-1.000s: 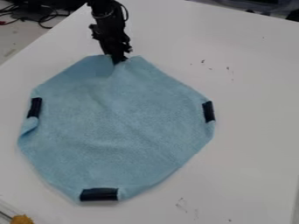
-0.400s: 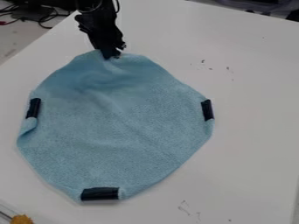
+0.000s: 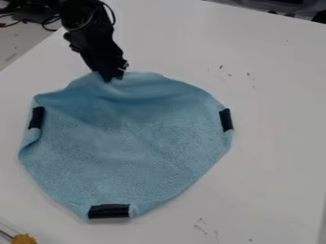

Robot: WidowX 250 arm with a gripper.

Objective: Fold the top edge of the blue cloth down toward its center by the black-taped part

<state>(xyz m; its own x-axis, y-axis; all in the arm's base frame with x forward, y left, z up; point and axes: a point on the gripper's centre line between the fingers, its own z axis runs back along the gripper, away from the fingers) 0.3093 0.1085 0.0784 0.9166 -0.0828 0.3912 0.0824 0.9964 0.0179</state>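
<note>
near edge: dark strip (image 3: 109, 211) on blue cloth (image 3: 127, 162), approx. flat there on tabletop (image 3: 274, 157)
far edge: raised; we see claw (image 3: 113, 78) pinching it
step: prob. lifting this edge
next: we'd need firm grip, slow move, w/o dragging

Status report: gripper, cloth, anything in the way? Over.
Gripper shut on blue cloth, far edge raised. Dark strips along three other edges. Yellow-brown lump at view's lower-left corner, apart from cloth.

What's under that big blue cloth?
The white table shows all around the blue cloth, so most of the cloth seems to lie on it. Anything else underneath would be covered, so I can't tell.
</note>
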